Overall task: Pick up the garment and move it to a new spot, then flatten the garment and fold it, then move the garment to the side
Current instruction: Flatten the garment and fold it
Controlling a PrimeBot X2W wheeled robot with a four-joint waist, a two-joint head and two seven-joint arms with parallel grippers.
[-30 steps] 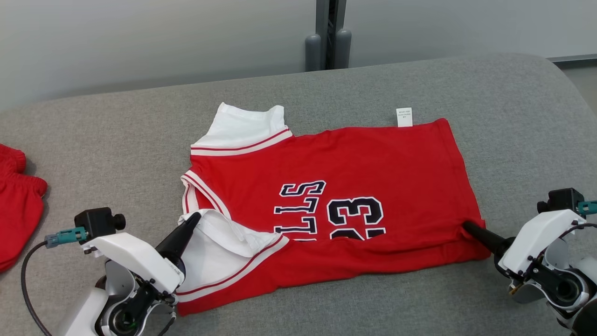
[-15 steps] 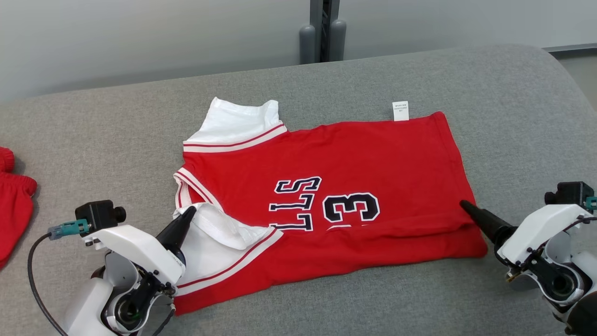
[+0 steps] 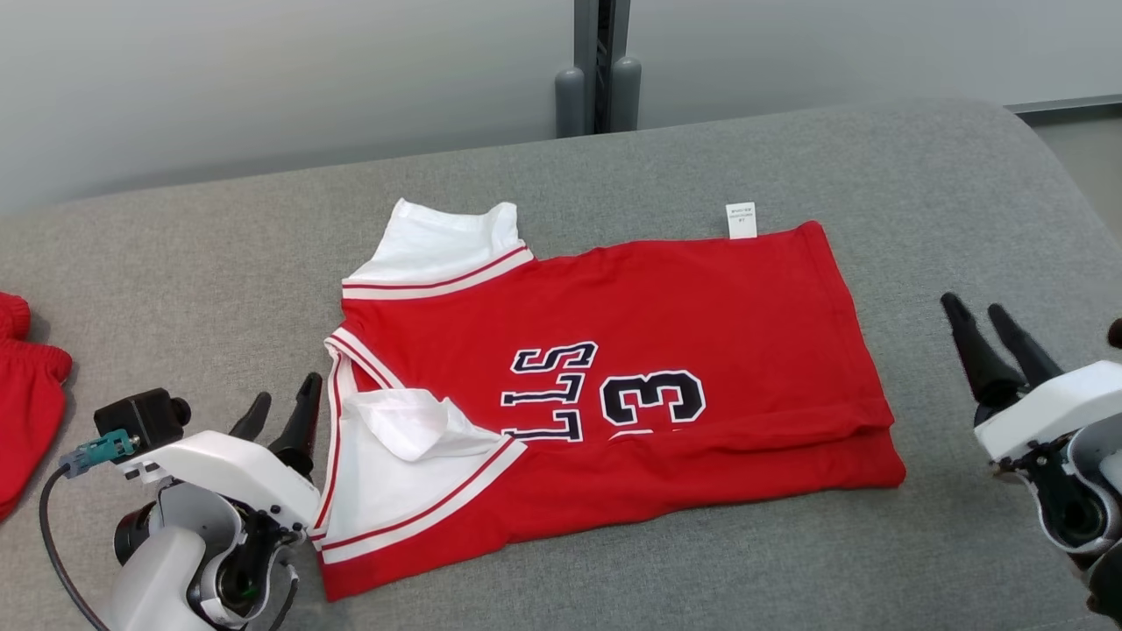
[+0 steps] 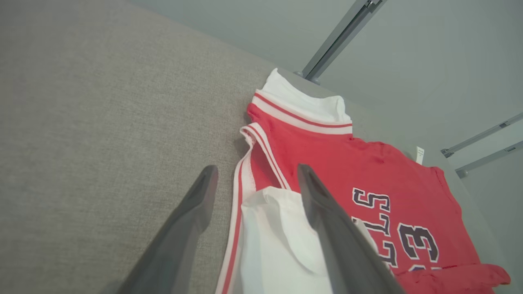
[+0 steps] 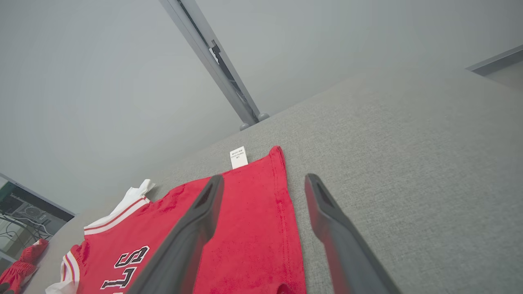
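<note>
Fingers [image 4: 192, 220] of the left gripper [image 3: 282, 399]: standing well apart and gripping nothing. They are hovering at the striped armhole edge of the red basketball jersey [image 3: 666, 333]. Whether the inner finger is touching the cloth is hard to tell from the wrist view.

Fingers of the right gripper [image 3: 973, 308]: likewise spread and empty, pointing up over bare upholstery off the jersey's hem end, clear of the cloth.

Jersey: lying mid-surface on the grey upholstered cushion [image 3: 219, 263], collar end toward the left gripper. Its near long edge is lying folded up over the body, covering the lower part of the navy lettering and numeral (a "3" and "LLS" are showing). A white panel [image 3: 403, 438] is resting crumpled over the near shoulder.

Care label [image 3: 741, 220]: sticking out flat from the far edge.

Second red garment [image 3: 26, 412]: lying at the cushion's left edge, well apart from the jersey.
</note>
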